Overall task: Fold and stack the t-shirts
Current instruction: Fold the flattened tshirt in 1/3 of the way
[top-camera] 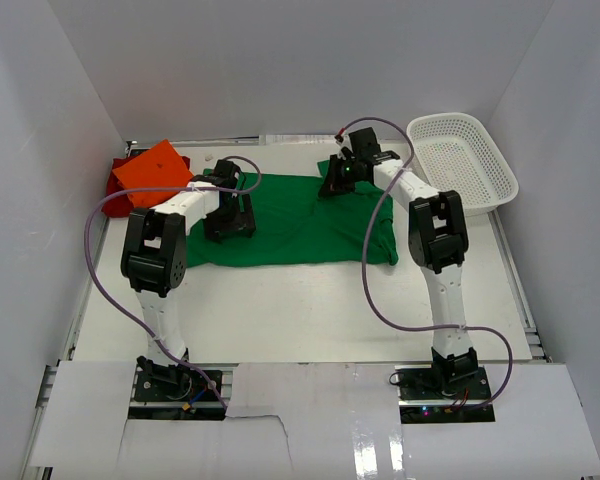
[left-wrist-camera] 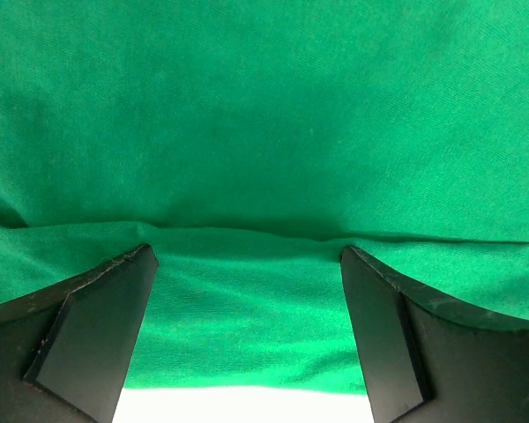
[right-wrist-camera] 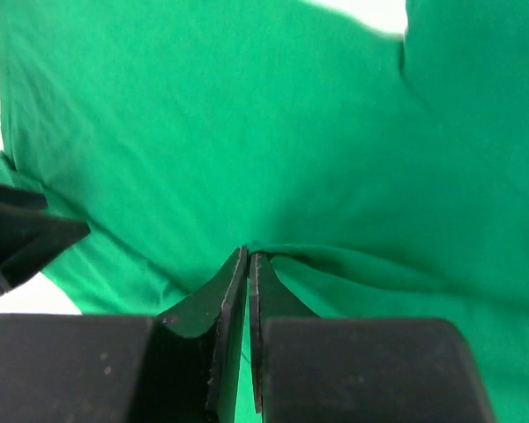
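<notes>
The bright green t-shirt (top-camera: 300, 225) lies spread across the middle of the table. My left gripper (top-camera: 230, 215) is open over its left part. In the left wrist view its fingers (left-wrist-camera: 97, 330) stand wide apart over a fold of green cloth (left-wrist-camera: 247, 300) near the shirt's edge, gripper (left-wrist-camera: 247, 264). My right gripper (top-camera: 338, 178) sits at the shirt's far right edge. In the right wrist view it (right-wrist-camera: 249, 257) is shut on a pinched ridge of green cloth (right-wrist-camera: 353, 264). The folded orange t-shirt (top-camera: 152, 170) lies on the dark red t-shirt (top-camera: 117, 187) at the far left.
A white mesh basket (top-camera: 462, 160) stands at the far right, partly over the table edge. White walls close in the left, back and right sides. The left gripper's finger (right-wrist-camera: 18, 236) shows at the left of the right wrist view.
</notes>
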You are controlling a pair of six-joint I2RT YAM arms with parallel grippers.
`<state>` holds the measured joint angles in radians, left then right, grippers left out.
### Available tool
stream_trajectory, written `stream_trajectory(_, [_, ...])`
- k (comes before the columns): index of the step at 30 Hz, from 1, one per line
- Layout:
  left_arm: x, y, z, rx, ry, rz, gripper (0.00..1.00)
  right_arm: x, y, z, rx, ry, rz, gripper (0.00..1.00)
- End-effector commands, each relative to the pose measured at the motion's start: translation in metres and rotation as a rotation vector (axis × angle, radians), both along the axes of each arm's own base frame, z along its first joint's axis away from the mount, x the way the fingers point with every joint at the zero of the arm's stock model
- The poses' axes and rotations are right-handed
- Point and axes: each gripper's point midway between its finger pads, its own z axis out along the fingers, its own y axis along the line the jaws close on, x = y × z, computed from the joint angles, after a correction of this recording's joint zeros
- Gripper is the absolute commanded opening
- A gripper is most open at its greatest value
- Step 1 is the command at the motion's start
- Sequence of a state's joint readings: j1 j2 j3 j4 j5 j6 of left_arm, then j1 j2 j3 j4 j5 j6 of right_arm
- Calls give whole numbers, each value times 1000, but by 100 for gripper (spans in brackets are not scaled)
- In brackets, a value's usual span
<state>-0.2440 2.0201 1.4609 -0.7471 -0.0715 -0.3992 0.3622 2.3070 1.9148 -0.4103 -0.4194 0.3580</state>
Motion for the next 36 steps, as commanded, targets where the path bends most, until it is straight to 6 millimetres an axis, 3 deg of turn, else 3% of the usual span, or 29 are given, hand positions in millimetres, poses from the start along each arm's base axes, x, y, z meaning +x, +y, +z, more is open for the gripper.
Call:
stream_trajectory(1, [-34,11,-28,25,138,7,98,20,24,7,95,-16,53,8])
stream_trajectory(2, [-35,12,-28,26,140,7,98,22,29,11,119,-18,66,9])
stream_trajectory(3, [-35,13,-29,29,142,9,98,25,30,4,120,-9,64,33])
stream_trajectory(4, [-35,13,-29,29,141,9,98,29,31,7,123,-19,60,49])
stream_trajectory(6, [-36,12,-29,27,143,7,98,34,26,8,93,-49,41,65])
stream_trajectory(7, [-35,12,-28,26,140,5,98,31,21,1,72,-46,32,66])
stream_trajectory(8, [-35,12,-28,26,140,7,98,31,19,4,62,-69,38,66])
stream_trajectory(9, [-36,12,-28,27,140,4,98,33,17,18,61,-107,35,67])
stream_trajectory(10, [-34,12,-27,25,135,5,98,30,9,13,34,-105,19,67])
stream_trajectory(11, [-34,12,-26,26,132,4,98,30,5,29,28,-146,23,67])
stream_trajectory(13, [-32,14,-24,40,124,3,98,27,-2,38,11,-170,19,67])
stream_trajectory(19, [-13,25,-16,88,97,36,98,-6,-29,75,-52,-250,30,66])
stream_trajectory(20, [-10,24,-14,84,94,41,98,-13,-33,95,-49,-286,29,66])
stream_trajectory(21, [-7,26,-14,85,96,49,98,-26,-38,85,-67,-261,33,66])
stream_trajectory(23, [0,26,-9,82,77,55,98,-43,-46,90,-86,-256,35,66])
stream_trajectory(25, [3,25,-8,82,71,56,98,-69,-59,64,-142,-148,40,64])
stream_trajectory(26, [3,26,-9,85,73,58,98,-79,-64,60,-157,-123,40,63])
stream_trajectory(27, [3,26,-10,87,76,58,98,-95,-71,41,-188,-60,41,61])
stream_trajectory(31, [1,28,-15,100,90,60,98,-126,-102,13,-311,-11,-18,60])
stream_trajectory(36, [2,30,-15,109,89,65,98,-144,-123,-5,-428,23,-59,60])
